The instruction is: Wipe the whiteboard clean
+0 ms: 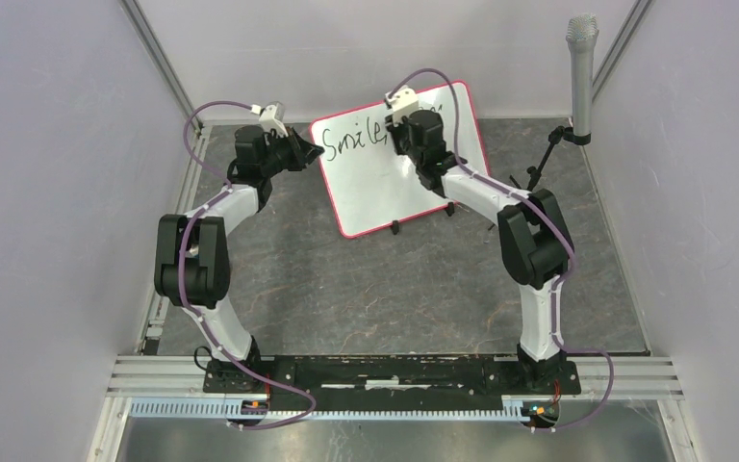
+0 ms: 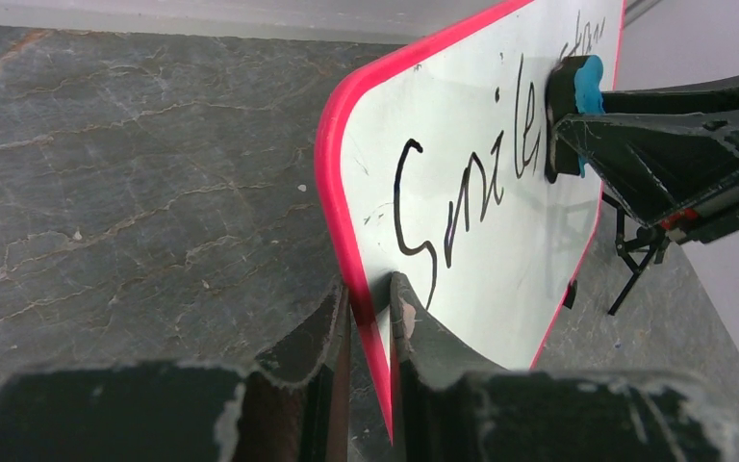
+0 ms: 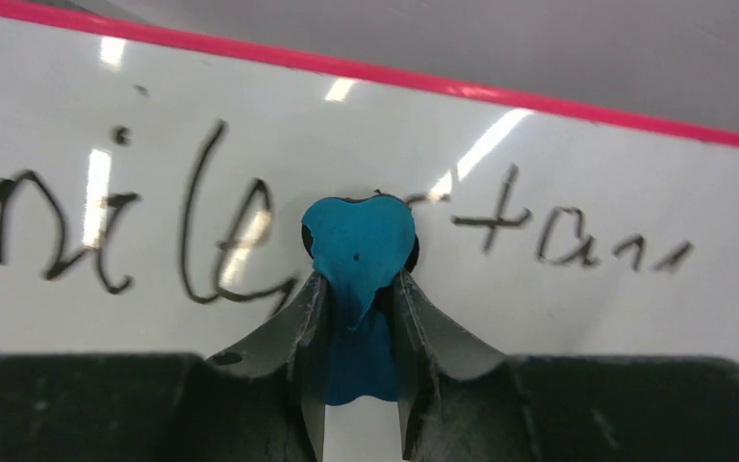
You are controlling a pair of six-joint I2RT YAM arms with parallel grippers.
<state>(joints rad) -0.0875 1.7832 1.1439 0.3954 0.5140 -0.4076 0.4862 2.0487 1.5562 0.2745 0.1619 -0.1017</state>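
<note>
The whiteboard (image 1: 385, 188) stands tilted at the back of the table, pink-red framed, with black handwriting along its top. My left gripper (image 1: 306, 152) is shut on the board's left edge; in the left wrist view its fingers (image 2: 414, 332) pinch the pink frame (image 2: 332, 164). My right gripper (image 1: 406, 123) is shut on a blue eraser (image 3: 358, 241) and presses it against the board between "Smile" and the further words (image 3: 577, 245). The eraser also shows in the left wrist view (image 2: 577, 96). The right part of the writing is hidden by the right arm in the top view.
A grey microphone (image 1: 582, 72) on a black stand rises at the back right. The dark stone-patterned table top (image 1: 394, 289) is bounded by grey walls. The board's small black feet (image 1: 395, 229) rest on the table.
</note>
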